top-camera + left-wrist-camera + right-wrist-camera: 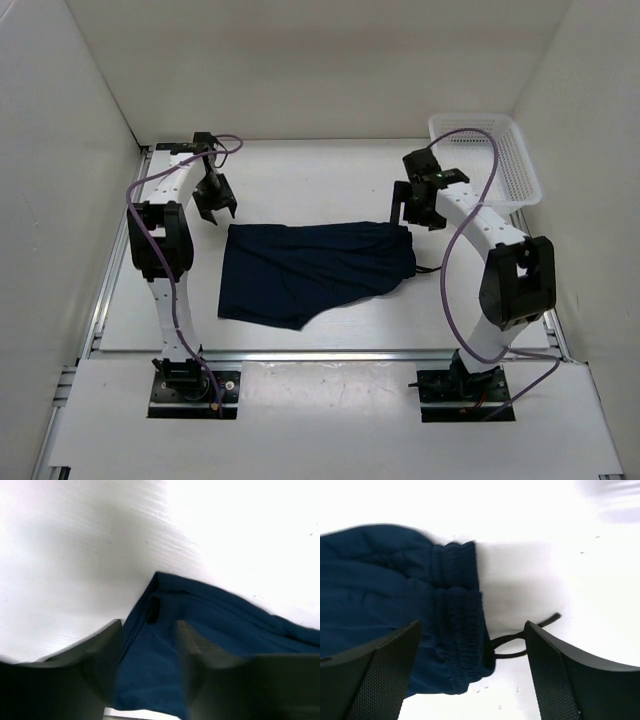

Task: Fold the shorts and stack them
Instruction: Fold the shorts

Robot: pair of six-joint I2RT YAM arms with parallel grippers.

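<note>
The dark navy shorts [310, 270] lie folded flat in the middle of the table, waistband to the right. My left gripper [213, 207] hovers at their far left corner, open. In the left wrist view its jaws [150, 652] straddle the hem corner of the shorts [165, 610]. My right gripper [415, 215] hovers at the far right corner, open. In the right wrist view [472, 655] the gathered waistband [457, 630] lies between the wide-apart fingers, and the thin dark drawstring [520, 640] trails out onto the table.
A white mesh basket [500, 150] stands at the back right corner. White walls enclose the table on the left, back and right. Purple cables loop off both arms.
</note>
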